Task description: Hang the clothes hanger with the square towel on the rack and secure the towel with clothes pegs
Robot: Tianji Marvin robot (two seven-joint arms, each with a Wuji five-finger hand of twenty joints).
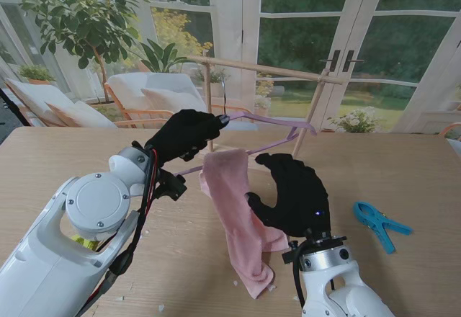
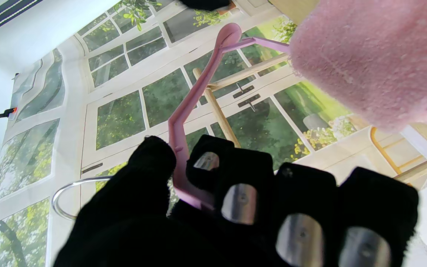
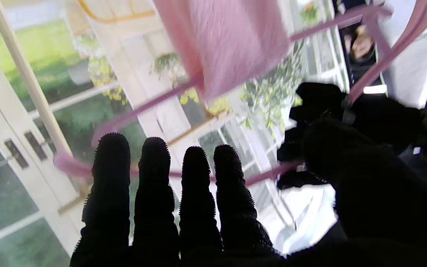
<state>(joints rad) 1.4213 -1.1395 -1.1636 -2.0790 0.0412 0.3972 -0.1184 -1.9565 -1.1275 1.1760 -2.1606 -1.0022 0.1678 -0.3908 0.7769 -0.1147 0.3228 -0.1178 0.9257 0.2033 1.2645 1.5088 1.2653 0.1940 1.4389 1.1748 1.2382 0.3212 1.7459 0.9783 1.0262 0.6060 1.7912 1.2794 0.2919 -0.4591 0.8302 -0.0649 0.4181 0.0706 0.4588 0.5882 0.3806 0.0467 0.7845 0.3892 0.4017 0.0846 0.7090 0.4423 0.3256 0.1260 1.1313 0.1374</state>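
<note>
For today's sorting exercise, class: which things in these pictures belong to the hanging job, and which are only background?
Belong to the job:
clothes hanger, held by left hand
pink towel draped over it
wooden rack
blue peg on the table
right hand, open

Only background:
potted tree
lounge chair
glass doors

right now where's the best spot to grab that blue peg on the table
Take the blue peg by its two handle legs, the end nearer to me, coming down from above with the right hand. It lies flat on the table, clear of everything, jaws pointing away.
</note>
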